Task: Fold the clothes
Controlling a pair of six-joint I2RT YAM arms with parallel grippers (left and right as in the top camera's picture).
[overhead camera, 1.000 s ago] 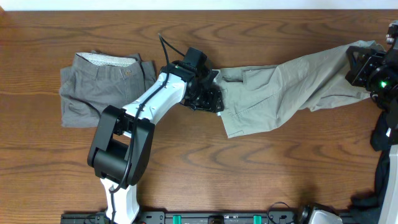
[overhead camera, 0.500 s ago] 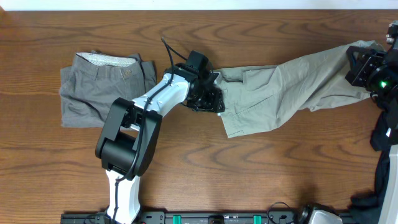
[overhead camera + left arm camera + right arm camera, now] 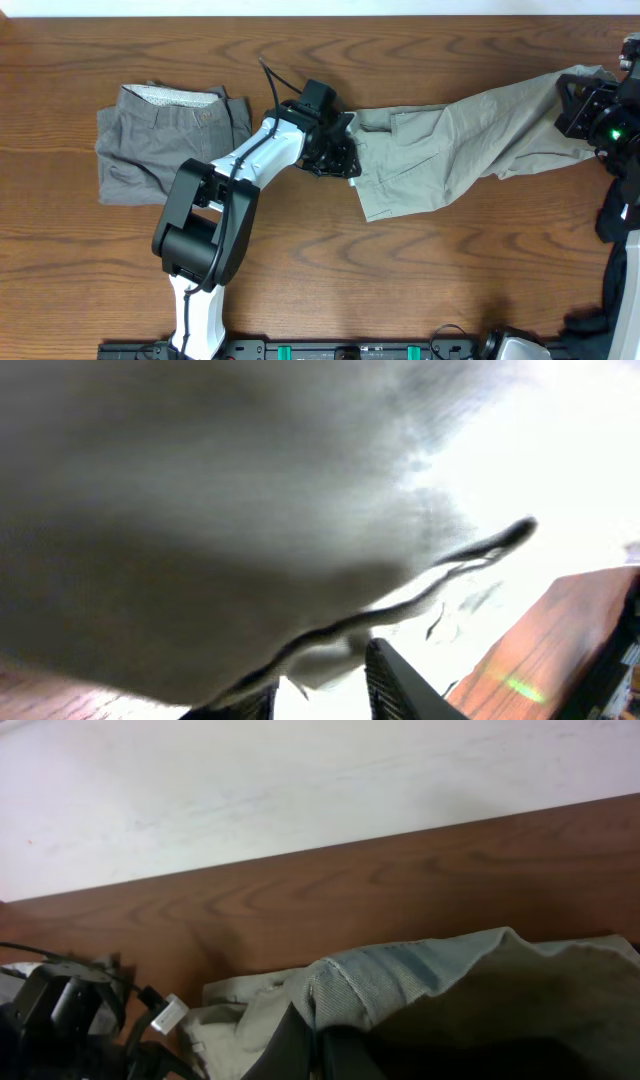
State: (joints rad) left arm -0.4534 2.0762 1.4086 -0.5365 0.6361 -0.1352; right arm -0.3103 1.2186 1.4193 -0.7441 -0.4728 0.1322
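Khaki shorts point(image 3: 440, 150) stretched out — left gripper point(image 3: 346, 163) closing on one end, right gripper point(image 3: 570, 102) clenched on the other.

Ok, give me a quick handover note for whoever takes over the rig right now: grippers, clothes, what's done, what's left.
Left gripper: closing on the left end of the light khaki shorts, near mid-table.
Right gripper: shut on their other end, at far right.
The khaki pair lies stretched between the two grippers, unfolded.
Darker grey shorts: at left, apart from both grippers.
Done: the grey pair looks folded.
Left: fold the khaki pair.
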